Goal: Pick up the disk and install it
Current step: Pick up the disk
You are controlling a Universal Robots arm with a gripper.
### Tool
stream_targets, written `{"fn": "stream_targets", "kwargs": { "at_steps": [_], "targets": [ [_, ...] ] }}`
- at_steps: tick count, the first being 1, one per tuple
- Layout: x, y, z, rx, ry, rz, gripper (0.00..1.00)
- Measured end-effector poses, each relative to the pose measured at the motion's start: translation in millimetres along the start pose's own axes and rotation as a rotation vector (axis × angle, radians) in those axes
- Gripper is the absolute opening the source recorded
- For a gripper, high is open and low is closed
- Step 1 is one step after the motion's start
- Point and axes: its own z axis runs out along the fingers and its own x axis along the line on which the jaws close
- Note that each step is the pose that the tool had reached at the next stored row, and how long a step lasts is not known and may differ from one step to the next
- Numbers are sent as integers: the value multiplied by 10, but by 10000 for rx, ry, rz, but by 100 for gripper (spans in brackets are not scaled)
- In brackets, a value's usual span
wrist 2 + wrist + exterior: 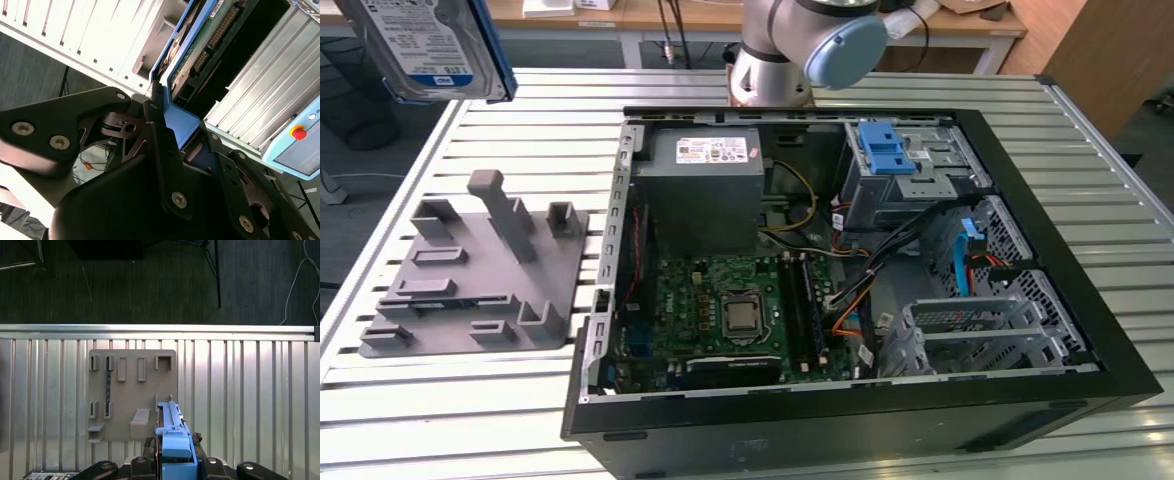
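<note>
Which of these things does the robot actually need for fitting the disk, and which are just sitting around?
Part of the job:
- the disk, clamped in the claw
- the open computer case

Just lying about:
- the grey holder plate
- the slatted metal table
- the red button

Looking down at a slant on the grey fixture plate [474, 270] from high up in the exterior view, straight down on that same plate from well above in the first wrist view, and close along the gripper [180, 120] at the disk [205, 40] in the second wrist view.
</note>
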Motion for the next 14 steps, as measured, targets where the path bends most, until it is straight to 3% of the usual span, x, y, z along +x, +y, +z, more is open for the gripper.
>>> {"fn": "stream_targets", "kwargs": {
  "at_steps": [4,9,14],
  "targets": [
    [0,-72,-1,0,0,-1,37],
    [8,-89,-1,-1,4,-1,37],
    [117,-91,-1,0,5,6,37]
  ]
}}
